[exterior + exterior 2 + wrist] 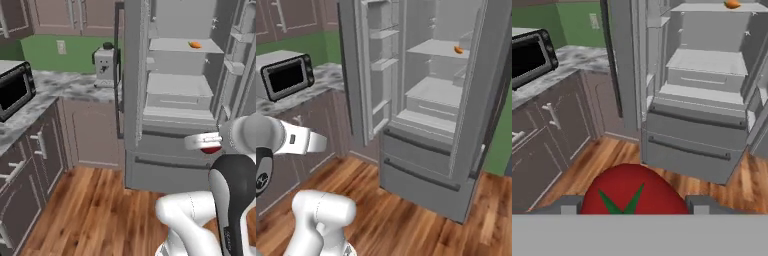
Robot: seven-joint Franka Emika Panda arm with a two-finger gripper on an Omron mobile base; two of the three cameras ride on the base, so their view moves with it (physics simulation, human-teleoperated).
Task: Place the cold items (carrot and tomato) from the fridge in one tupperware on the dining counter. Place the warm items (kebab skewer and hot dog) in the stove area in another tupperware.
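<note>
Fridge (421,150) doors swung wide, shelves reachable; wood floor (95,210) before it open.

Red tomato (632,192) with green calyx, orange carrot (195,44), grey fridge (421,150), marbled grey-white worktop (65,85), green wall (45,52), brown wood-plank floor (95,210).

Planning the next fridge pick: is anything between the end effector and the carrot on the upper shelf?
Only its own load: the end effector holds a red tomato. The fridge doors stand open, and no other obstacle shows before the small orange carrot.

Glossy tomato (632,192), wood-plank floor (607,160)
</note>
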